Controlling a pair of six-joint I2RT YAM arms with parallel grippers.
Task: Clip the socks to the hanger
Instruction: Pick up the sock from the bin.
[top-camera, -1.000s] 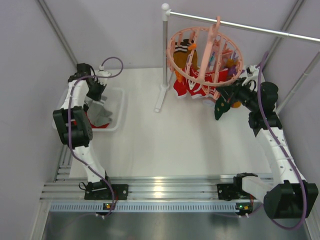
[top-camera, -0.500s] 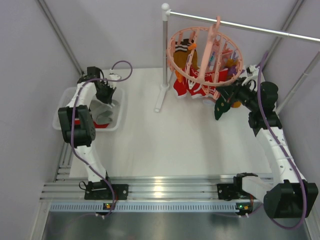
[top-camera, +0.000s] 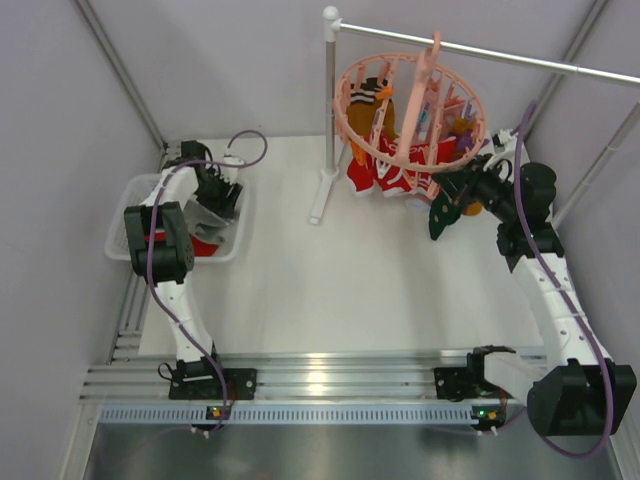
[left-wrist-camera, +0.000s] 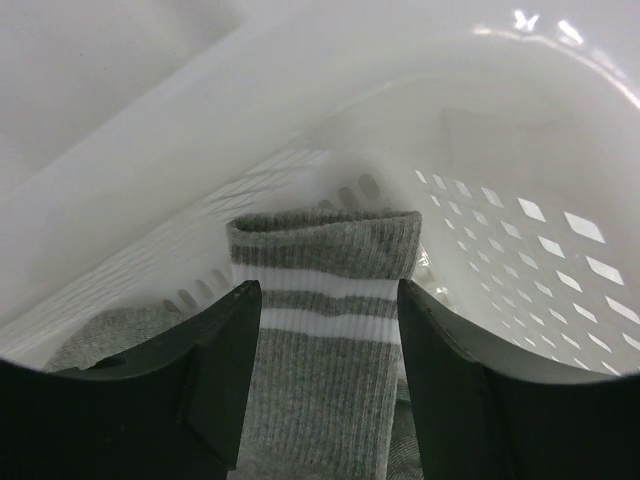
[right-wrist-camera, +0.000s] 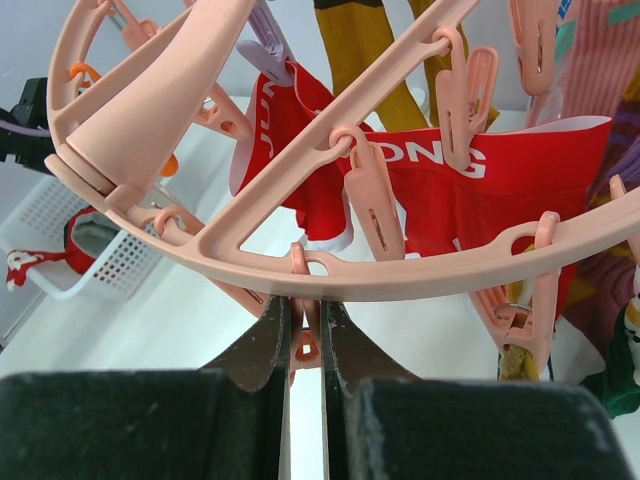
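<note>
Flanking white table (top-camera: 330, 290), pale walls (top-camera: 60, 150); left end effector (left-wrist-camera: 325, 300) spread astride sock (left-wrist-camera: 325, 250), right end effector (right-wrist-camera: 305, 310) pinching hanger clip (right-wrist-camera: 303, 348).

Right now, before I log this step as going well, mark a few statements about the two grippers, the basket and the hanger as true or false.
1. The left gripper is inside the white basket. True.
2. Its jaws are shut on a red sock. False: they stand open on either side of a grey sock with white stripes.
3. The right gripper pinches a clip on the rim of the hanger. True.
4. The hanger lies in the basket. False: it hangs from the metal rail.
</note>
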